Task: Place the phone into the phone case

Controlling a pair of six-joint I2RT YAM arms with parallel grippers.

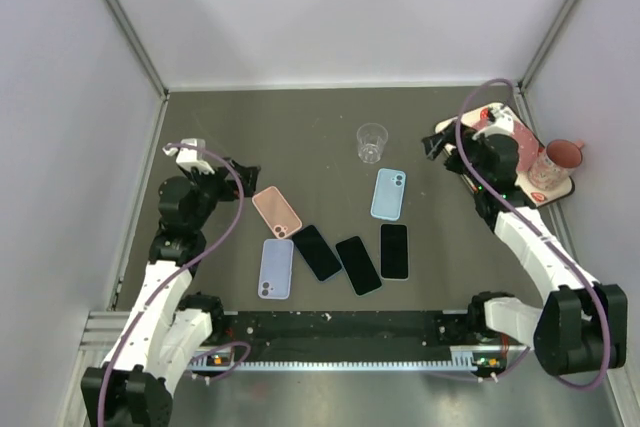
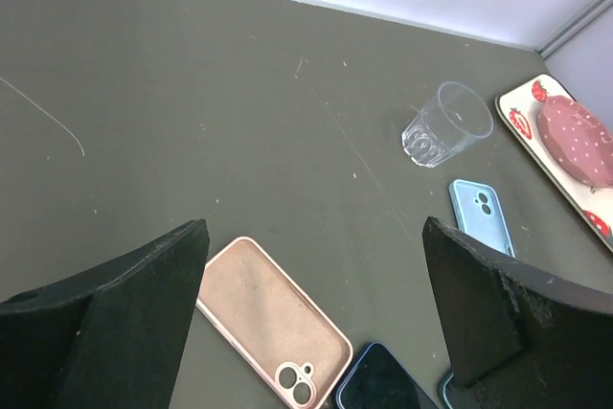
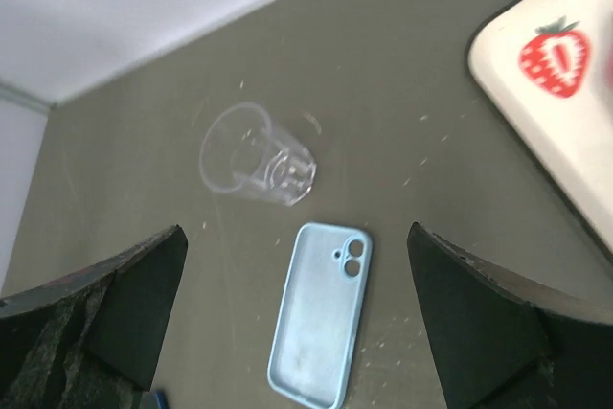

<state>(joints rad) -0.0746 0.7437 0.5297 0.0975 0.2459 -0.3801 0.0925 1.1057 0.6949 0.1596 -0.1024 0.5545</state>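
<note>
Three black phones lie in the table's middle: one (image 1: 317,252) beside the pink case (image 1: 276,212), one (image 1: 358,265) in the middle, one (image 1: 394,251) at the right. A lavender case (image 1: 276,268) lies near left and a light blue case (image 1: 388,194) farther right. My left gripper (image 1: 241,171) is open and empty, above and behind the pink case (image 2: 273,318); a phone's corner (image 2: 388,380) shows beside that case. My right gripper (image 1: 438,143) is open and empty, up right of the light blue case (image 3: 321,313).
A clear plastic cup (image 1: 372,142) stands behind the cases, also in the left wrist view (image 2: 446,124) and right wrist view (image 3: 257,165). A strawberry-print tray (image 1: 556,193) with a pink cup (image 1: 560,160) sits at the right wall. Grey walls enclose the table.
</note>
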